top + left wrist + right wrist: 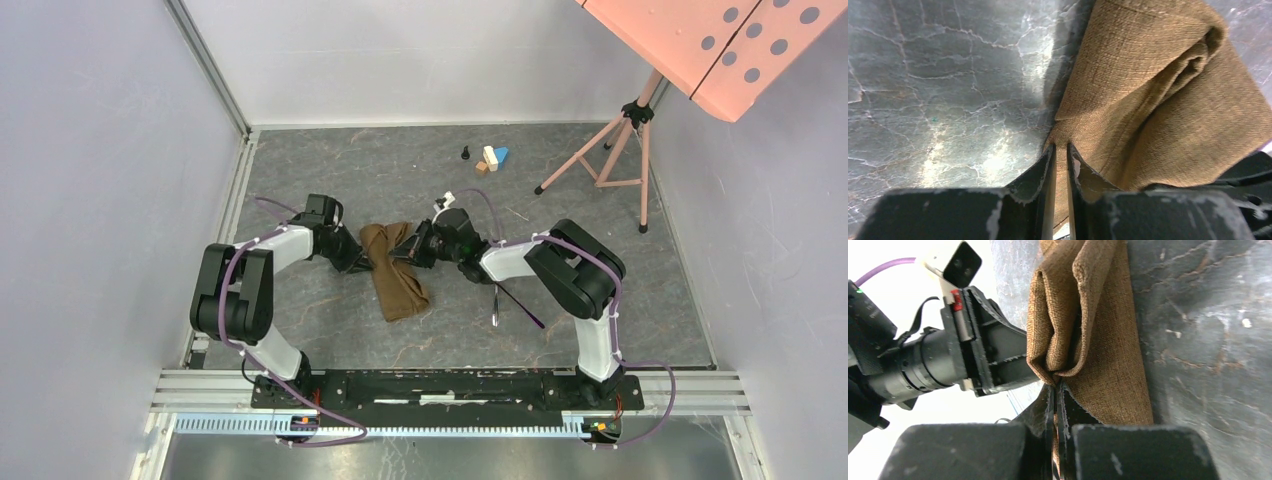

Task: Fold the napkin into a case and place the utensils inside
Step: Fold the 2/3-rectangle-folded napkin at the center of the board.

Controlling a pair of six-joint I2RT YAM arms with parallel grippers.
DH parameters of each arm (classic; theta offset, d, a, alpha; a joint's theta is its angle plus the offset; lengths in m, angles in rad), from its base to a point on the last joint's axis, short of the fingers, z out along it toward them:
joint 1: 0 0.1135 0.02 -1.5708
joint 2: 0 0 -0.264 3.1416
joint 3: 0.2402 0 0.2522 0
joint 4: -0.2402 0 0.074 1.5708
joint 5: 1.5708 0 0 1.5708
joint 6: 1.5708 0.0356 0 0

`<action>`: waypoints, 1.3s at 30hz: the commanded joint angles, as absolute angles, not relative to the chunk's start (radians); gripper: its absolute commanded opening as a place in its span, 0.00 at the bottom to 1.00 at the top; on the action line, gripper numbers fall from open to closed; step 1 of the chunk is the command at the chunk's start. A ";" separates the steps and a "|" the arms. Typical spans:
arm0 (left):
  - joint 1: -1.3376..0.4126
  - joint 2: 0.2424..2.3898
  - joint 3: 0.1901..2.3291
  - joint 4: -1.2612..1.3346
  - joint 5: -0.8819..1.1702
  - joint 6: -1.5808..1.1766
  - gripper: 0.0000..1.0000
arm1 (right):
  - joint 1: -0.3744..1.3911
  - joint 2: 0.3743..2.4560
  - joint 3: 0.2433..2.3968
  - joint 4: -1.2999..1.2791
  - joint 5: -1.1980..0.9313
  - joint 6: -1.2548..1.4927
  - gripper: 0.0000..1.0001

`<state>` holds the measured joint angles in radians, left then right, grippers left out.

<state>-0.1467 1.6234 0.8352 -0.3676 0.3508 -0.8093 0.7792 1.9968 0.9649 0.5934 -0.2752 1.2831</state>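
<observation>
Your left gripper (360,257) is closing on the napkin (398,280), its fingers (1045,167) drawn to a narrow slit over the cloth's left edge. The brown cloth lies mid-surface (320,320) between the two arms, folded into a long strip and bunched at its far end. Your right gripper (417,247) is clamped on a fold at the strip's upper right, its fingers (1078,407) all but touching. The fork (495,305) and spoon (522,306) lie close together just right of the cloth.
</observation>
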 commanded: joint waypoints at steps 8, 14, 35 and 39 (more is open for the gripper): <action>-0.150 1.628 0.799 -0.296 0.383 -0.797 0.16 | 0.855 2.063 1.109 0.495 -0.145 1.370 0.00; -0.149 1.635 0.797 -0.302 0.377 -0.778 0.13 | 0.868 2.106 1.145 0.482 -0.139 1.371 0.00; -0.151 1.439 0.763 -0.421 0.353 -0.703 0.53 | 0.868 2.164 1.118 0.551 -0.189 1.357 0.00; -0.172 1.421 0.763 -0.459 0.369 -0.688 0.55 | 0.869 2.159 1.118 0.556 -0.188 1.359 0.01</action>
<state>-0.1547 1.4559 0.7643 -0.4244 0.3244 -0.7406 0.8669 2.1441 1.1179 0.5194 -0.1829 1.3643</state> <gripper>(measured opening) 0.550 0.010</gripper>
